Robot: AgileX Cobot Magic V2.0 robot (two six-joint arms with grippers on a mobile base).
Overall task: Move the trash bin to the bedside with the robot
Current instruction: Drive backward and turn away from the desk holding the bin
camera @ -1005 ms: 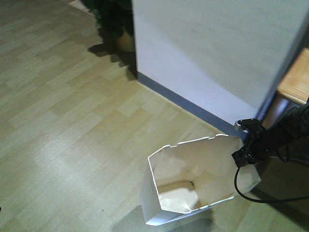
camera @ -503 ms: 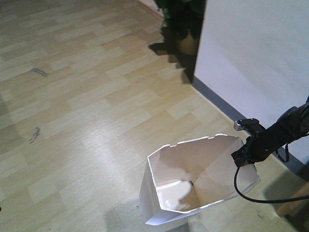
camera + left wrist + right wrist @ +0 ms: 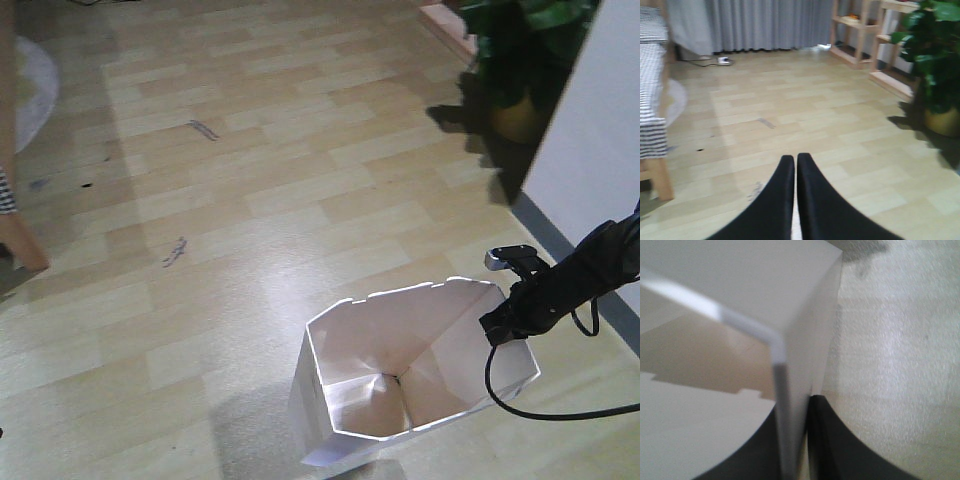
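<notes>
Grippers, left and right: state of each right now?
Left gripper: closed, nothing between the fingers.
Right gripper: closed on the wall of the trash bin at its rim.

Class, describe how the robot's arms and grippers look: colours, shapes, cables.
The right arm is slim and black, with a silver-grey block by the right gripper and a black cable looping below. The left gripper has two smooth, tapering black fingers.

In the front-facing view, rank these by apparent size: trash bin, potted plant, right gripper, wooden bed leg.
1. trash bin.
2. potted plant, cropped and farther off.
3. right gripper and wooden bed leg look alike; the leg is cropped, so unranked.
</notes>
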